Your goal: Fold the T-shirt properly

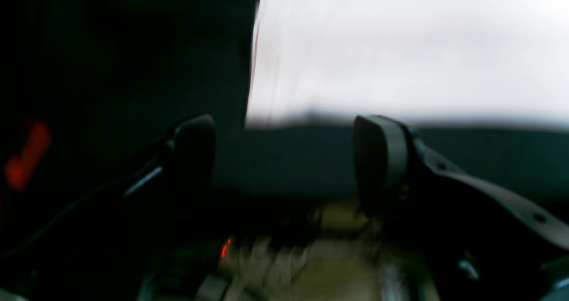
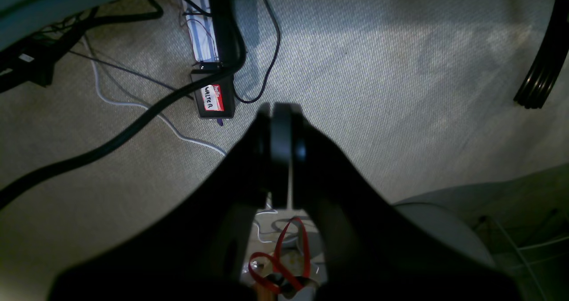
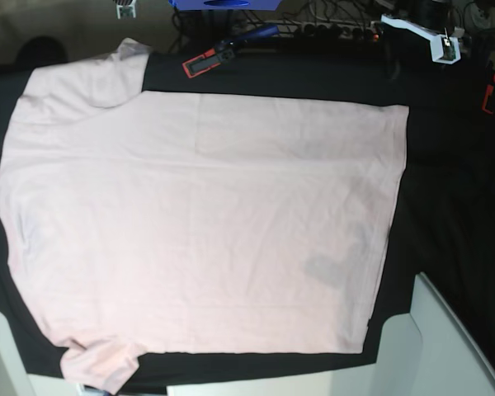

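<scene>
Large pale pink cotton T-shirt [image 3: 198, 223] lies flat, unfolded, filling centre of base view on black table cover [image 3: 454, 181], ready for 1st fold.
Left gripper [image 1: 284, 158] w/ jaws apart near shirt edge; right gripper [image 2: 280, 132] jaws closed, empty, over carpet.

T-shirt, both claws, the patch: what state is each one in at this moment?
T-shirt: spread flat on the dark table, unfolded, both sleeves out.
Greyish patch: lying flat near the hem.
Left claw: open, holding nothing.
Right claw: shut, empty, above the carpeted floor.
</scene>
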Robot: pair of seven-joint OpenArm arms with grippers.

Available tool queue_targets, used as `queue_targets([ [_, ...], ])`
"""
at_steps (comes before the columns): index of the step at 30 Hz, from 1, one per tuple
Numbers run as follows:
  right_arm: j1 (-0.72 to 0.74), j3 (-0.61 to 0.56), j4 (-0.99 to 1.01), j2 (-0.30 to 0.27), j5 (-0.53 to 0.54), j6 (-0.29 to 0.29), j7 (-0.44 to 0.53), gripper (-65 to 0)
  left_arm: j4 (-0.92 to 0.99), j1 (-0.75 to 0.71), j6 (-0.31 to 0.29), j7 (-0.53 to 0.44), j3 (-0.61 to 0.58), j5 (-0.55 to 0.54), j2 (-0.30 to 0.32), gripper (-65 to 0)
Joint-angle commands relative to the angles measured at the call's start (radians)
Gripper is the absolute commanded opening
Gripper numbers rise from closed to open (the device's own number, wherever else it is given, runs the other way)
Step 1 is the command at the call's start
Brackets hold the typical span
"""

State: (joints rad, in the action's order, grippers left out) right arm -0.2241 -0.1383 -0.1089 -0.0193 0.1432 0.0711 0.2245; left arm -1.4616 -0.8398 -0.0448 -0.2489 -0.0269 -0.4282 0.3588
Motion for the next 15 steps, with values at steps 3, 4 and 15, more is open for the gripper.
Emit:
queue_targets([
  [3, -0.010, -0.002, -0.001, -0.003, 0.000, 0.000, 0.003, -65.0, 0.216, 0.063, 0.010, -0.017, -0.046, 0.137, -0.013, -18.5],
  [4, -0.008, -0.002, -0.001, -0.003, 0.000, 0.000, 0.003, -65.0, 0.318, 0.101, 0.010, -0.017, -0.063, 0.210, -0.027, -18.6],
  [15, 0.009, -0.002, -0.001, -0.003, 0.000, 0.000, 0.003, -65.0, 1.432, 0.644, 0.010, -0.017, -0.086, 0.562, -0.263, -18.5],
])
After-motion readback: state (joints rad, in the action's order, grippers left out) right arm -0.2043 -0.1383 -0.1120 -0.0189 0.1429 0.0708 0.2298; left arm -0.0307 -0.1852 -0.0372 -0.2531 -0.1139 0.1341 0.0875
